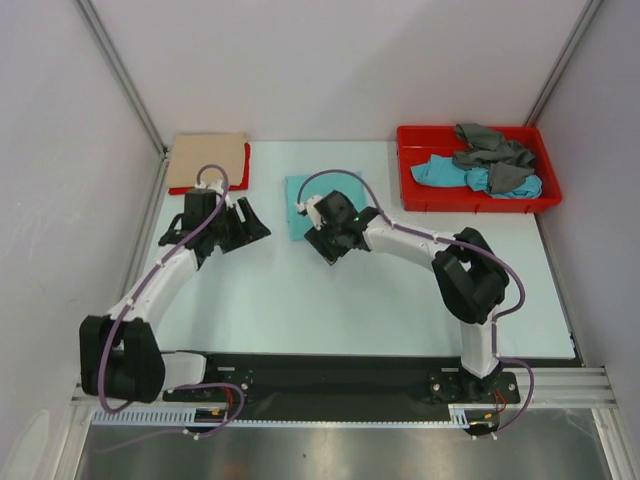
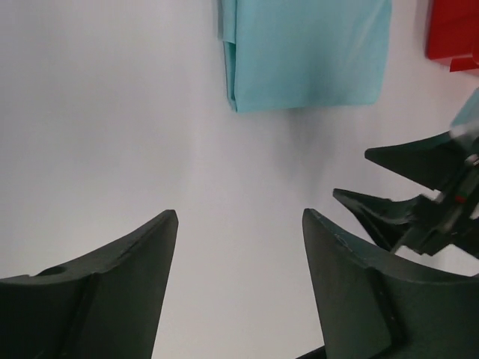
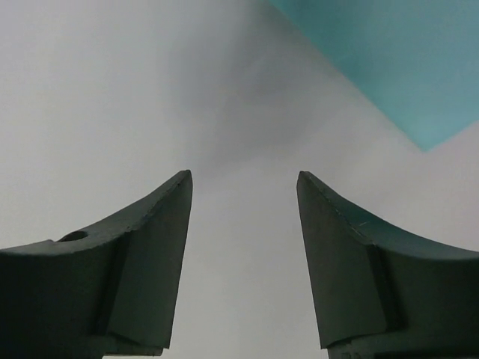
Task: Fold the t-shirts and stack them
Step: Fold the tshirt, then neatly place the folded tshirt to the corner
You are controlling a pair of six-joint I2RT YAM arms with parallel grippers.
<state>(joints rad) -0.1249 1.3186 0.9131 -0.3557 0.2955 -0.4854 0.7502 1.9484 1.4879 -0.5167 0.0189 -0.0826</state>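
Seen from the top, the mint-green t-shirt [image 1: 296, 190] is laid folded flat mid-worktop [image 1: 300, 310], partly covered by the right hand [image 1: 322, 245]. The left hand [image 1: 250, 220] is held off to its side. At the back left, a folded beige t-shirt [image 1: 208, 158] is stacked on a red t-shirt [image 1: 238, 168], probably the pile to be built on. The grey t-shirt [image 1: 490, 148] and turquoise-blue t-shirt [image 1: 445, 172] lie crumpled in the red tray [image 1: 405, 170], apparently not yet folded.

In the left wrist view, the left hand is spread wide over bare worktop with nothing held.

In the right wrist view, the right hand is likewise open and empty, with the mint-green corner beyond its tips.
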